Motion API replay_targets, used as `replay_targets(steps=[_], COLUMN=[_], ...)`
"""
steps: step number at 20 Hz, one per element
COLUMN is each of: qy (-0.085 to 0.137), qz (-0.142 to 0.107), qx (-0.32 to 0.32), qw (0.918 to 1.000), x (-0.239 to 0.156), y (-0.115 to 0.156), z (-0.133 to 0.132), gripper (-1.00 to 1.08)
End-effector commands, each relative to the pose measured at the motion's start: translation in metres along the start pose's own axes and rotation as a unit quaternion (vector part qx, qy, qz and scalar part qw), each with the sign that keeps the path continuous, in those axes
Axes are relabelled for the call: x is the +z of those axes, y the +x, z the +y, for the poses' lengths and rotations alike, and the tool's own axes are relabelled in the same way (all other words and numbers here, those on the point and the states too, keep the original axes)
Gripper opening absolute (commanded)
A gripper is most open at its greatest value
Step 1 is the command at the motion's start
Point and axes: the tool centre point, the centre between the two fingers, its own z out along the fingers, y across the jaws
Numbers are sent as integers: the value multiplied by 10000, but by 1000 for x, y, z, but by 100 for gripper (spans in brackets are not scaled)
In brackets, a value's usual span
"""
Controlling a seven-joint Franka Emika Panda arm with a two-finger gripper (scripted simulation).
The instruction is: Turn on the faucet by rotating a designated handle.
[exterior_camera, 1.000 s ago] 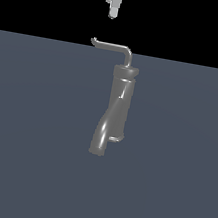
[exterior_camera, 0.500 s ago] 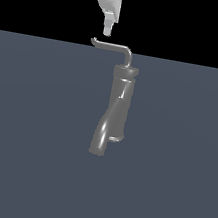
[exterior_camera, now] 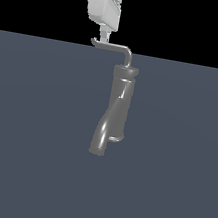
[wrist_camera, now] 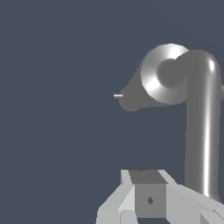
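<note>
The dark grey faucet (exterior_camera: 119, 103) stands upright in the exterior view, its thick curved spout (exterior_camera: 101, 135) bending down toward the front. From its ringed cap (wrist_camera: 164, 74) a thin L-shaped handle (exterior_camera: 114, 46) runs toward the exterior view's left and ends in a small upturned hook. My gripper (exterior_camera: 103, 38) hangs beside the handle near that hook end, its fingertips level with the rod. I cannot tell whether they touch it. The fingers look pressed together with nothing between them. In the wrist view the handle (wrist_camera: 201, 131) runs from the cap toward my gripper (wrist_camera: 150, 192).
A flat, dark blue-grey floor (exterior_camera: 31, 158) stretches around the faucet. Black background fills the space above the horizon line in the exterior view.
My gripper has come down from the top of the exterior view and drifted slightly to its left, reaching the handle's hook end. The faucet and handle have not moved.
</note>
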Motion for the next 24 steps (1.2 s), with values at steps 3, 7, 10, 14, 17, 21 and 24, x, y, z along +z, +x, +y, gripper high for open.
replay_targets(steps=[3,7,10,14,17,21,24], qy=[21,23,21,21,21,21,21], qz=[34,37,37,37,37,37,37], qx=[130,143,137,137,137,137,137], qw=[9999,9999,9999,9999,9999,9999,9999], x=[4,4,5,5,5,5,5], y=[-2,-2,-2,-3,-4,-5,-6], z=[-3,-4,-1,10,18,30,38], gripper=[-100,-100,-100,-100,-100,-100,-100])
